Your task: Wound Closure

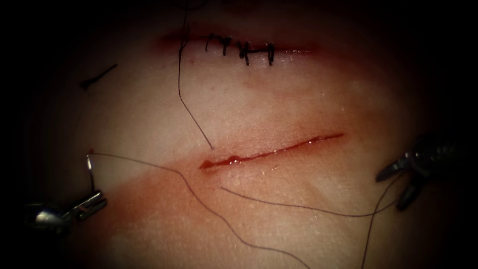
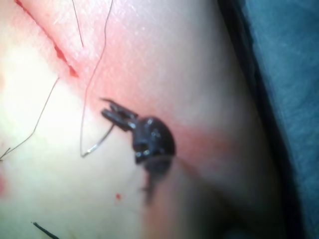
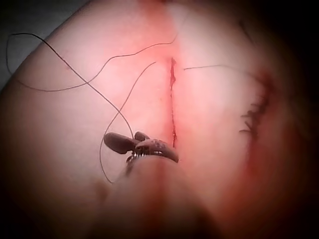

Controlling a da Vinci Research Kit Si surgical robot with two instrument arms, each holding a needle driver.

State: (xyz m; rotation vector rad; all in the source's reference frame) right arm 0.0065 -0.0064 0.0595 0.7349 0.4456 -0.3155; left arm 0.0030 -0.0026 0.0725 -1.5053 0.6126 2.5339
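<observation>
The open cut (image 1: pixel 271 151) runs across the middle of the tissue (image 1: pixel 298 99), with red fluid at its left end. My left tool (image 1: pixel 102 199) is at the lower left, well left of the cut. It is shut on the curved needle (image 1: pixel 90 174) near one end. The needle stands free of the tissue, and thread (image 1: pixel 149 162) trails from its upper end. The same grip appears in the left wrist view, left tool (image 2: pixel 104 107) on needle (image 2: pixel 99 142). My right tool (image 1: pixel 389 193) (image 3: pixel 141 148) is right of the cut, open and holding nothing. A thread strand (image 1: pixel 298 206) runs close by its jaws.
A second cut (image 1: pixel 244 50) at the far side is closed with several dark stitches. A long thread strand (image 1: pixel 180 74) comes down from there to the tissue by the open cut's left end. A short cut piece of thread (image 1: pixel 99 75) lies at the far left.
</observation>
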